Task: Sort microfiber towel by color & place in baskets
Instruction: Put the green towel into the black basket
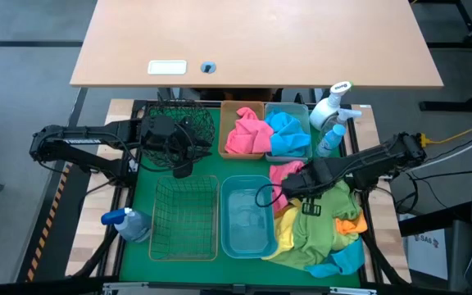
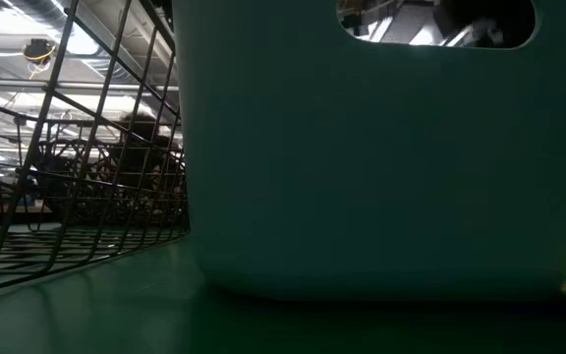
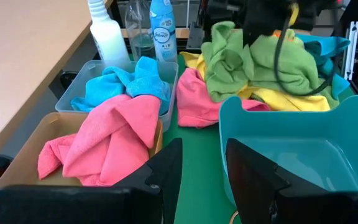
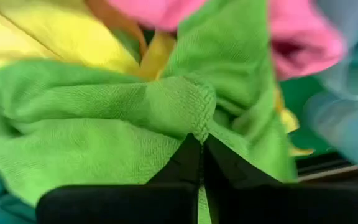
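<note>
From the overhead camera I saw my right hand (image 1: 289, 190) down on the heap of towels at the lower right of the frame, and its wrist camera showed the two fingers pressed together on a fold of the green towel (image 4: 166, 106), which bunched up between them. Around that fold lay a yellow towel (image 4: 48, 37) and a pink towel (image 4: 291, 31), all part of the same pile (image 1: 322, 225) on the green tabletop (image 1: 138, 184). My left hand (image 1: 183, 168) hung at the centre left of the overhead frame, over the dark green wire-mesh basket (image 1: 188, 119), its fingers (image 3: 166, 168) standing partly apart with nothing between them. In the upper centre, the amber bin (image 1: 229, 131) held pink cloth and the pale blue bin (image 1: 289, 108) beside it held blue cloth. The rectangular wire basket (image 1: 185, 217) and the blue bin (image 1: 247, 217) sat side by side in the lower centre, the blue bin touching the towel pile. Spray bottles (image 1: 332, 111) stood at the upper right, and another spray bottle (image 1: 127, 223) lay at the lower left.
</note>
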